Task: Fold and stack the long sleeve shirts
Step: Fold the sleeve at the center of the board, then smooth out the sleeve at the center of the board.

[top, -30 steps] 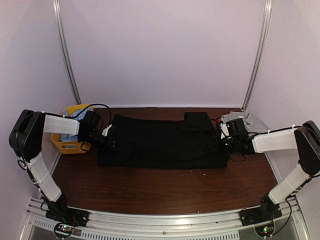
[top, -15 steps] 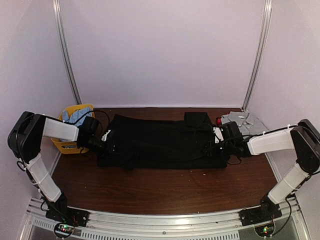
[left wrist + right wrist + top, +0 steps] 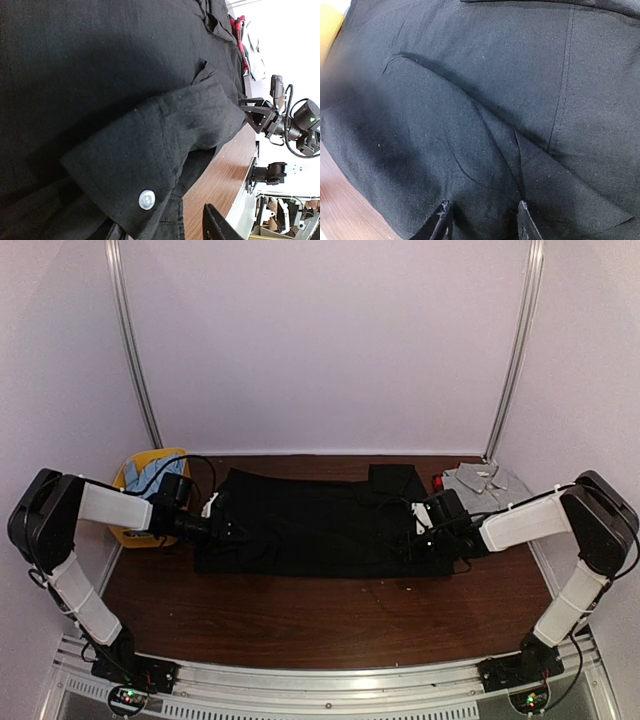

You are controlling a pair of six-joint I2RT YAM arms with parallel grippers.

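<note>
A black long sleeve shirt [image 3: 320,525] is spread flat across the middle of the wooden table [image 3: 300,625], its length running from left to right. A grey collared shirt [image 3: 485,480] is laid at the back right corner, just beyond the black one's right end. A yellow basket [image 3: 135,532] holding a blue cloth [image 3: 150,472] is set at the left edge. The left gripper [image 3: 218,530] is lowered at the black shirt's left end; in its wrist view a cuff [image 3: 150,165] with a pale button [image 3: 146,199] is seen lying between its parted fingers [image 3: 220,227], with bare wood showing beside one of them. The right gripper [image 3: 412,532] is pressed onto the shirt's right part, its fingertips [image 3: 441,222] set apart on creased fabric; whether cloth is pinched cannot be told.
</note>
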